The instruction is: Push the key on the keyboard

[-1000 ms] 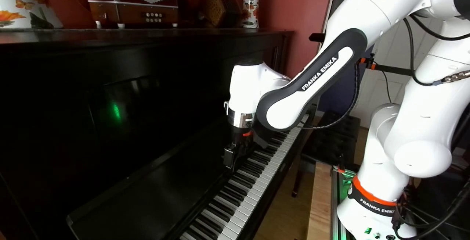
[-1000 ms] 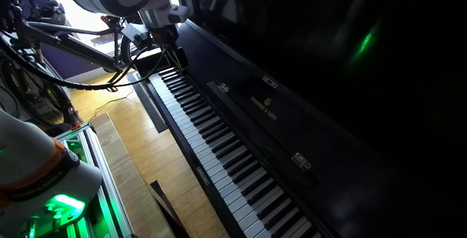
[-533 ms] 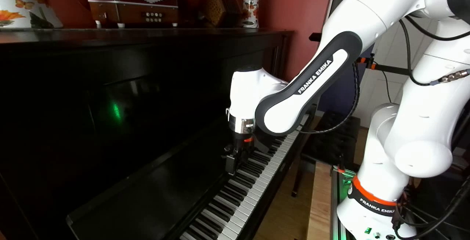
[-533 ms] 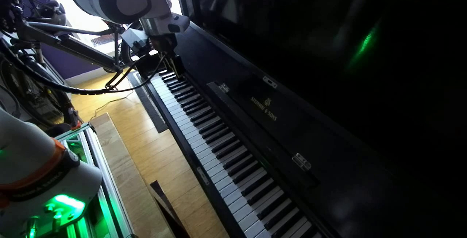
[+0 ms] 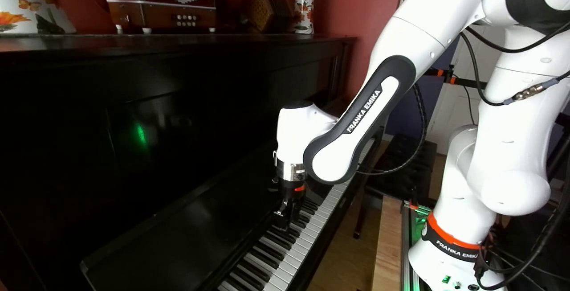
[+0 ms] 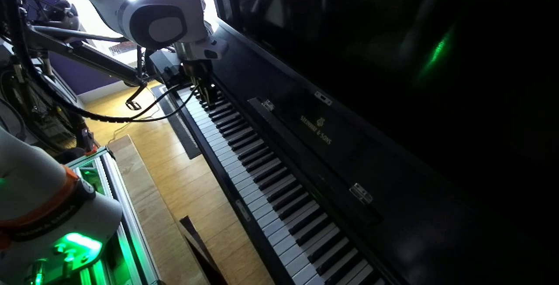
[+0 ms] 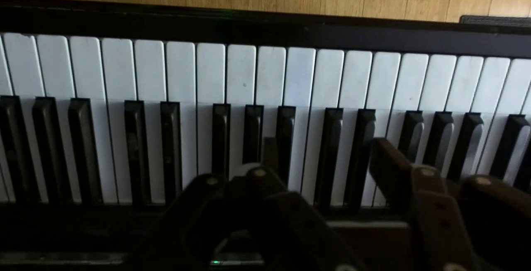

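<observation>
One keyboard [image 6: 257,180]; "STEINWAY & SONS" [image 6: 315,130] above

In both exterior views, a keyboard [image 6: 268,184] runs as one long, straight row along the front of a glossy black upright piano [image 5: 213,72]. Its narrow white keys [image 7: 212,72] have rounded front corners facing outward from the piano; one has a front edge that looks chipped, another a small dark speck. Shorter, raised black keys [image 7: 134,146] stand between them in twos and threes, set deeper into the piano. Whether any key is pressed down cannot be told.
</observation>
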{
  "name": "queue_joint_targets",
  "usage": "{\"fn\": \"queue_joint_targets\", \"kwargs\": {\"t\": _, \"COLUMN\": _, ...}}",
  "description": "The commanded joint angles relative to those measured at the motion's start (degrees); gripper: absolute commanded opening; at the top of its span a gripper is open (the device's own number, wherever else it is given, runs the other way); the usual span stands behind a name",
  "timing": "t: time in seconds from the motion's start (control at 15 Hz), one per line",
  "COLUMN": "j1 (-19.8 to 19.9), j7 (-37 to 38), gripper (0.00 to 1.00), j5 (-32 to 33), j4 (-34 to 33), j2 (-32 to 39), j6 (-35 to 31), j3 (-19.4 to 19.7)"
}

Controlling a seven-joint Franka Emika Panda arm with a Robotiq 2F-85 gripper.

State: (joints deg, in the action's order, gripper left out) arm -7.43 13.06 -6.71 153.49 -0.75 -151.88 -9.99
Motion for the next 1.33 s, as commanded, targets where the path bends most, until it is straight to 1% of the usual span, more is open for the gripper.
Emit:
{"fn": "queue_joint_targets", "kwargs": {"t": 0.0, "j1": -1.1, "j7": -2.7, "gripper": 0.3, "j5": -2.3, "j4": -0.8, "j2": 5.1, "j6": -4.9, "j3": 0.0}}
{"fn": "queue_joint_targets", "kwargs": {"t": 0.2, "j1": -1.4, "j7": -2.8, "gripper": 0.06, "j5": -0.8, "j4": -2.1, "j2": 9.0, "j6": -7.8, "j3": 0.0}}
{"fn": "queue_joint_targets", "kwargs": {"t": 0.27, "j1": -1.6, "j7": -2.1, "gripper": 0.01, "j5": 0.1, "j4": -2.4, "j2": 10.0, "j6": -8.7, "j3": 0.2}}
{"fn": "queue_joint_targets", "kwargs": {"t": 0.6, "j1": -2.7, "j7": -1.7, "gripper": 0.0, "j5": 1.3, "j4": -4.7, "j2": 14.5, "j6": -11.0, "j3": 0.6}}
{"fn": "queue_joint_targets", "kwargs": {"t": 1.27, "j1": -4.7, "j7": -1.1, "gripper": 0.0, "j5": 5.6, "j4": -7.1, "j2": 18.5, "j6": -12.8, "j3": 3.0}}
